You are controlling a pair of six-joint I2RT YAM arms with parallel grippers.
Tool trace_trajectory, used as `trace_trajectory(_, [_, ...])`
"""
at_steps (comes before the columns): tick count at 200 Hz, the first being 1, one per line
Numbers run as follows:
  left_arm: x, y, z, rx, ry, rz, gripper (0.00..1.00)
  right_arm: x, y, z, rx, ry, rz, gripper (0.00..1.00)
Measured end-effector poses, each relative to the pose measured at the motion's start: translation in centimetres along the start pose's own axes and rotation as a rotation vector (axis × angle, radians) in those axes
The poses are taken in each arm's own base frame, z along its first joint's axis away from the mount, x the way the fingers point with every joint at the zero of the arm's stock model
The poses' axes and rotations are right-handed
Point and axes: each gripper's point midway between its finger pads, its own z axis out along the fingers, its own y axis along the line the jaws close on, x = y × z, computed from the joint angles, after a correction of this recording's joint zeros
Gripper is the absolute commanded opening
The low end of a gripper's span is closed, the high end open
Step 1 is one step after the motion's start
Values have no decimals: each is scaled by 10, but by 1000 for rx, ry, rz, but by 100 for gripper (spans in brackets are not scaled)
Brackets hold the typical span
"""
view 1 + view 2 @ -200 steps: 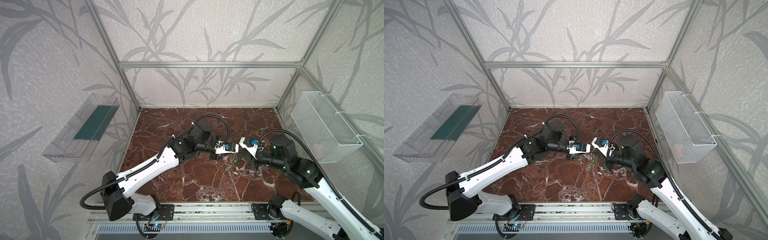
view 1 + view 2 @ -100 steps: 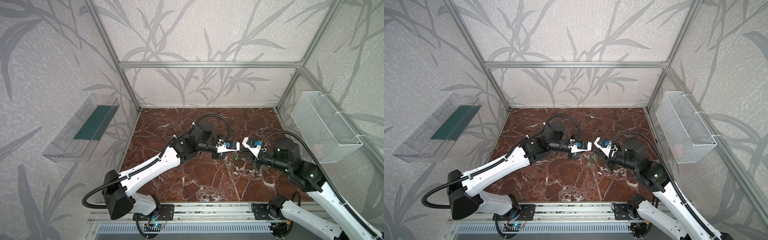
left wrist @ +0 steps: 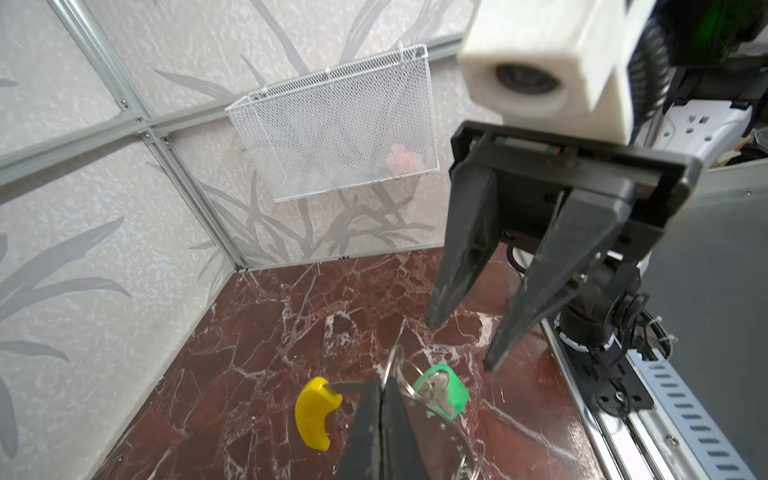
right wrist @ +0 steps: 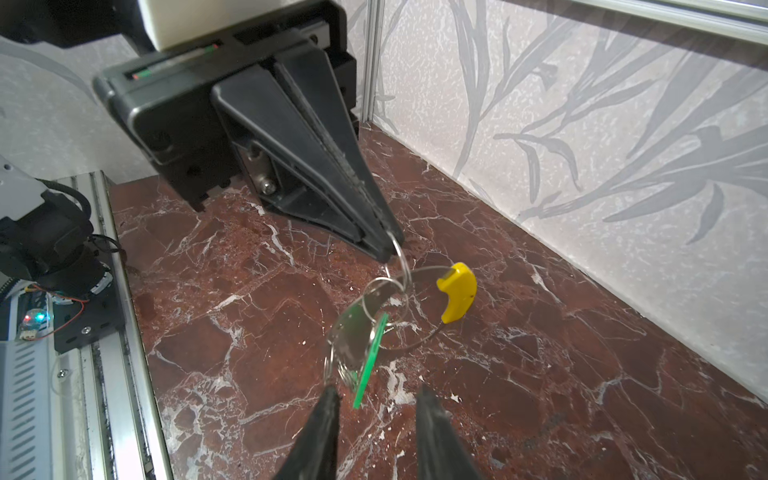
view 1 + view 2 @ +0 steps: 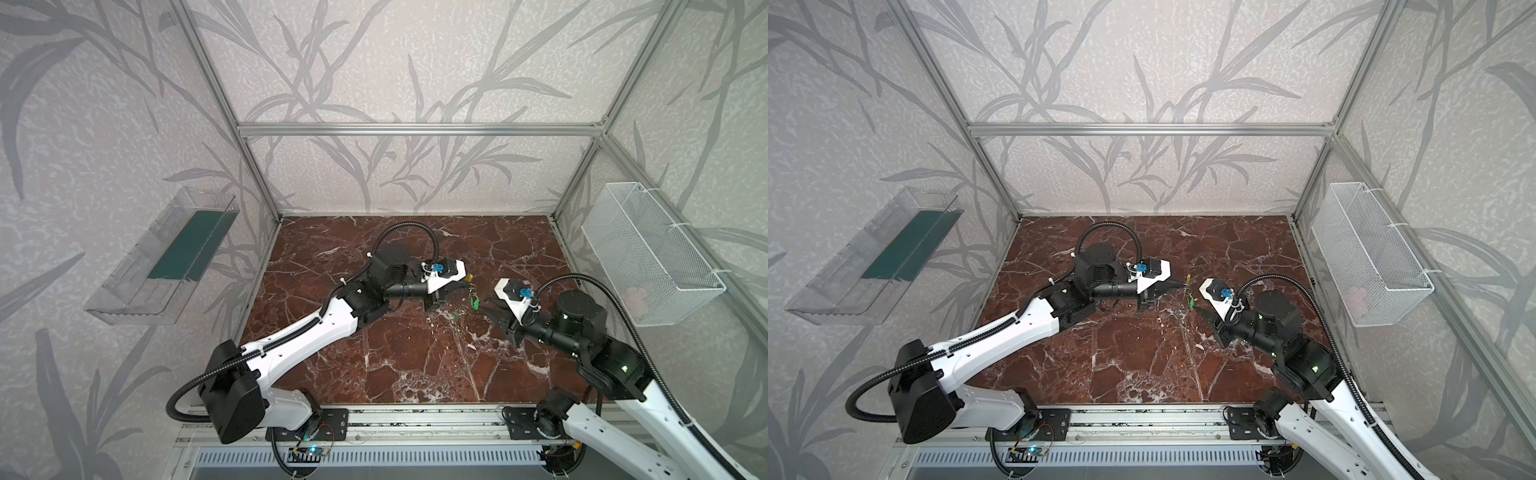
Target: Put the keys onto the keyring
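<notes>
The keyring (image 4: pixel 424 272) hung in the air over the middle of the bench (image 5: pixel 415 353), with its yellow sleeve (image 4: pixel 457 297) on the far side. The keys (image 4: pixel 361 345) dangled in a bunch from it on small wire loops. My left tool (image 4: pixel 384 251) was clamped on the ring's upper edge. My right tool (image 4: pixel 378 392) faced it with its fingers apart, and a green tag's lower corner sat between the tips; I could not tell whether it touched them. Marble showed all round the bundle, and the walls, the front rail and the wire basket (image 5: pixel 648 257) stood well apart from it.
</notes>
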Motion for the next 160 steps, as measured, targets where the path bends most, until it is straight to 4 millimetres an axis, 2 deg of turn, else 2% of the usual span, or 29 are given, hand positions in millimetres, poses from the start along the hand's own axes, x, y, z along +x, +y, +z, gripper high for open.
trace_trajectory(30, [-12,4,-1,-17,-54,-15,0,-8,-2,8,-6,-25,7,33])
trace_trajectory(80, [-16,5,-1,-24,-86,-37,0,-20,-3,16,-11,-66,2,32])
trace_trajectory(137, [-22,5,-2,-23,-110,-40,0,-27,-5,15,-4,-94,-8,16])
trace_trajectory(160, [-26,4,-2,-17,-125,-41,0,-26,-6,16,3,-94,-11,17])
